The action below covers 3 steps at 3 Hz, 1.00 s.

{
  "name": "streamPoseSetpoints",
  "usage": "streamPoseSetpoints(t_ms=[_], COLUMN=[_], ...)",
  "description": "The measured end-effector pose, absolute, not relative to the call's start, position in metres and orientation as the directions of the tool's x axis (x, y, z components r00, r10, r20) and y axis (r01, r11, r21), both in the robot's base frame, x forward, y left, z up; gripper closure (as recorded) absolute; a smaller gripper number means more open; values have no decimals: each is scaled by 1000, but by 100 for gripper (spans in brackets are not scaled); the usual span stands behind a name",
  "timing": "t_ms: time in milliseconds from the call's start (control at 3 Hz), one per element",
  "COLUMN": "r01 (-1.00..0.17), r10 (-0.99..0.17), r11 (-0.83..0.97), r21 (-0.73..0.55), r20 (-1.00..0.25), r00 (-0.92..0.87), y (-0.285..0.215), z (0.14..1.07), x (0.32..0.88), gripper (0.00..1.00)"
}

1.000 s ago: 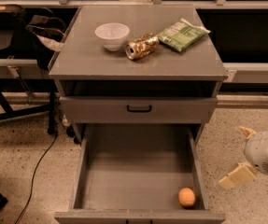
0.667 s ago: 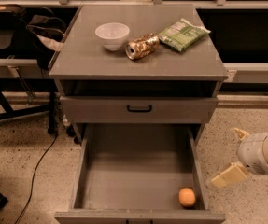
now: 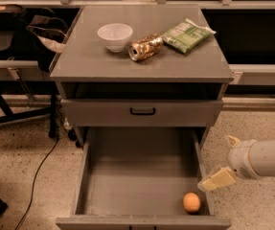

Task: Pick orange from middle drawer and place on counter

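The orange (image 3: pixel 191 201) lies on the floor of the open middle drawer (image 3: pixel 127 190), in its front right corner. The counter (image 3: pixel 142 56) is the grey cabinet top above. My gripper (image 3: pixel 223 160) hangs at the right, just outside the drawer's right wall, above and to the right of the orange. It is open and empty, with its lower finger (image 3: pixel 216 179) reaching over the drawer's right edge.
On the counter stand a white bowl (image 3: pixel 114 36), a gold can (image 3: pixel 145 47) lying on its side and a green snack bag (image 3: pixel 187 34). A shut drawer with a black handle (image 3: pixel 142 111) sits above the open one. A chair and cables are at the left.
My gripper has moved left, from the floor area at the right to the drawer's right wall. The orange has not moved.
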<state>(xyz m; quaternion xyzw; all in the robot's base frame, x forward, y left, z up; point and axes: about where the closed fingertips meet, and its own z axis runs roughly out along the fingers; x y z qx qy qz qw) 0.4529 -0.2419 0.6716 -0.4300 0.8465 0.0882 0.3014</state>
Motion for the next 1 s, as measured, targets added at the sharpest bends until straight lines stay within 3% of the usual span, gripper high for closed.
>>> streamPoseSetpoints(t_ms=[1000], r01=[-766], r10=[-650], r11=[639], r21=[-72], r20=[-583], r00=[-487], y=[-237], z=[623], x=[458], gripper=[0])
